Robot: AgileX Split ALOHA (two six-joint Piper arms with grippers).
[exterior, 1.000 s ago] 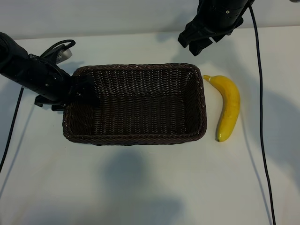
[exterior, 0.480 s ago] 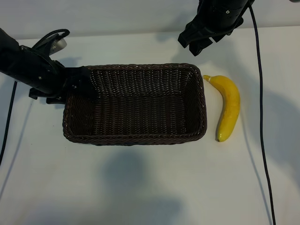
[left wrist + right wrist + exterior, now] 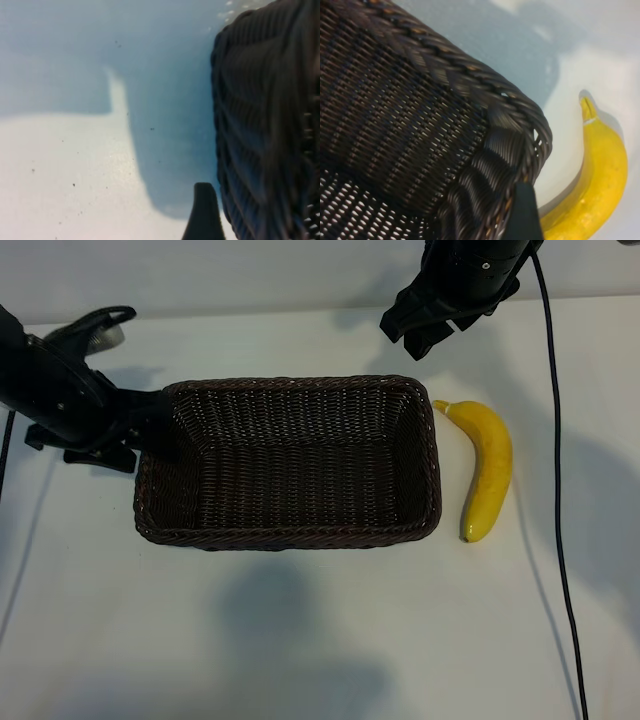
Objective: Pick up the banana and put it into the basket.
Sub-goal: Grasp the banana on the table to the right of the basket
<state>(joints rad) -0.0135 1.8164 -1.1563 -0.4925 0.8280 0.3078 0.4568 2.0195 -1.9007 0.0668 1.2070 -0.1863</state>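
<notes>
The dark brown wicker basket (image 3: 290, 460) stands mid-table with nothing inside it. The yellow banana (image 3: 487, 468) lies on the table just off its right end, stem tip toward the back. My left gripper (image 3: 155, 430) is low at the basket's left end, open and holding nothing; one finger (image 3: 202, 212) shows next to the basket wall (image 3: 270, 125). My right gripper (image 3: 413, 332) hangs open above the basket's back right corner, behind the banana. Its finger (image 3: 522, 212) shows over the braided rim (image 3: 470, 75), with the banana (image 3: 600, 185) beyond it.
The white table (image 3: 320, 630) has free room in front of the basket and right of the banana. A black cable (image 3: 556, 490) runs down the right side, close past the banana. Another cable (image 3: 5, 450) hangs at the far left edge.
My left gripper has drawn back up and leftward, with one finger still over the basket's left rim. The right arm, banana and basket have not moved.
</notes>
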